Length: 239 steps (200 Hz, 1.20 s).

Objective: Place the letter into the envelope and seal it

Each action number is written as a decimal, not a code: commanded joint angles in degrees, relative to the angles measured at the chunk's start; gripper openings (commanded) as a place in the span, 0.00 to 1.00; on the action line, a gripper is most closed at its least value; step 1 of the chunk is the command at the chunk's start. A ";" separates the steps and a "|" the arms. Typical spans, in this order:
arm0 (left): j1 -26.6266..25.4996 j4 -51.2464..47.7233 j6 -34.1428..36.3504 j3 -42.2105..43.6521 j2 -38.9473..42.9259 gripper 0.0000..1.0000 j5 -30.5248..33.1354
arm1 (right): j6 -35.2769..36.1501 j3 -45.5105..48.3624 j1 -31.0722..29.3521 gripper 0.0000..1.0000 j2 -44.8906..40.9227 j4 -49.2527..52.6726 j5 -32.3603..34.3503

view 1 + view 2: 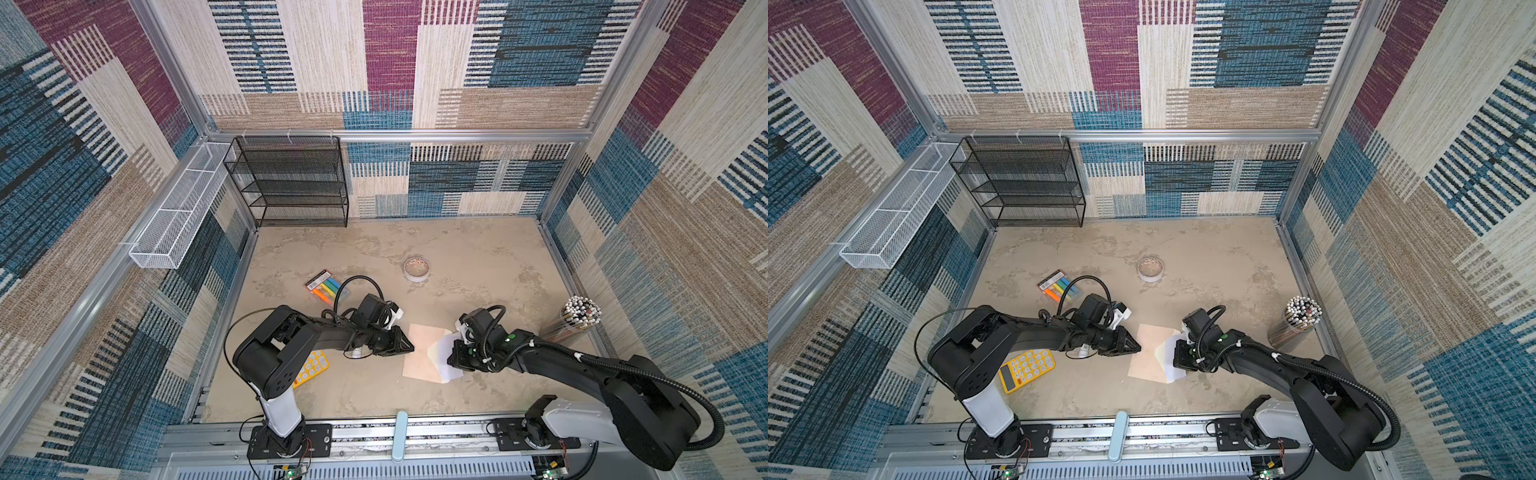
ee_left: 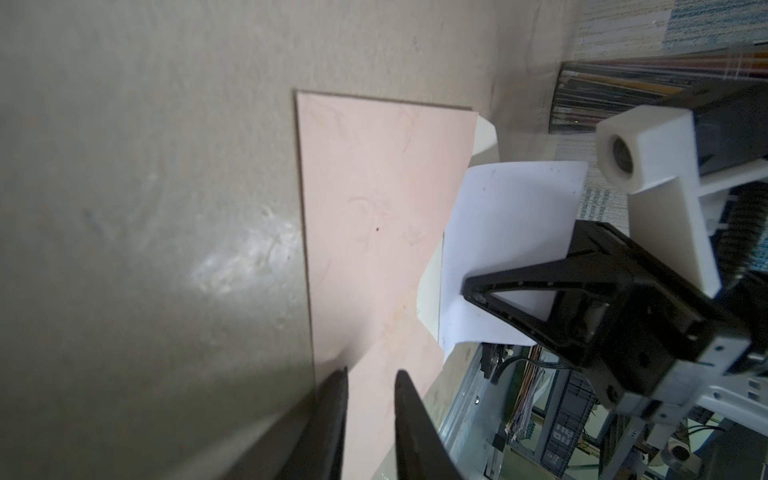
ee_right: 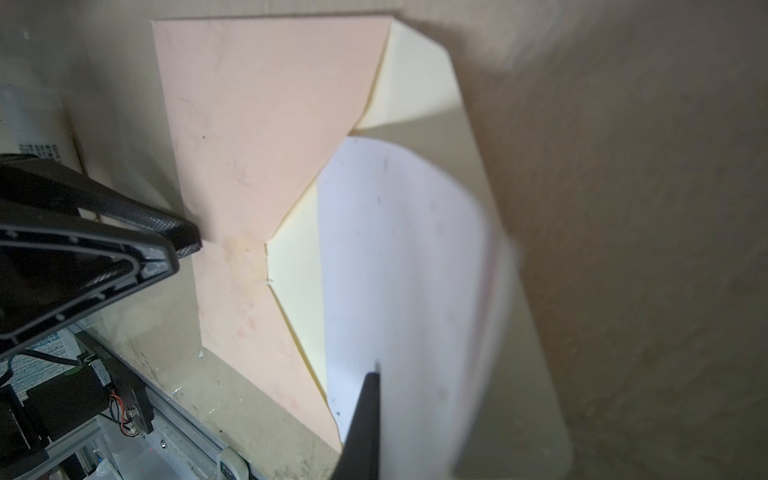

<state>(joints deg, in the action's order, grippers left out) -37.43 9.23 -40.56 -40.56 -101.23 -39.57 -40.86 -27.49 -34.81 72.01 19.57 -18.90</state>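
Note:
The peach envelope [image 1: 417, 353] [image 1: 1146, 357] lies flat on the table, its cream flap [image 3: 415, 75] open toward the right arm. My left gripper [image 1: 411, 347] [image 2: 370, 380] rests its tips on the envelope's edge [image 2: 374, 199] on the left arm's side, jaws a little apart with nothing between them. My right gripper [image 1: 449, 360] [image 3: 380, 370] is shut on the white letter [image 3: 399, 249] [image 2: 511, 216]. The sheet arches up and its far edge lies over the envelope's cream mouth. I cannot tell whether that edge is tucked inside.
Behind the envelope stand a roll of tape and a highlighter pack [image 1: 325, 286]. A yellow calculator [image 1: 1026, 370] lies under the left arm. A pencil cup [image 1: 579, 316] stands at the right wall, a black mesh rack [image 1: 286, 183] and a white basket [image 1: 178, 216] at the back left.

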 commanded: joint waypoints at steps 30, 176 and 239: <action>0.01 -8.83 0.25 0.93 -1.04 0.26 9.07 | -0.14 -0.56 0.00 0.00 2.01 -3.78 -1.13; -0.01 -8.59 0.15 0.79 0.49 0.26 8.26 | 0.04 1.89 -0.01 0.00 4.37 -13.51 -8.07; -0.01 -9.47 0.33 0.65 1.39 0.26 8.35 | -0.55 2.18 0.00 0.16 4.04 -14.57 -8.93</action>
<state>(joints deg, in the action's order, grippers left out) -37.52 8.95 -40.53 -40.23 -99.68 -38.04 -41.04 -25.12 -34.76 76.49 6.74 -26.98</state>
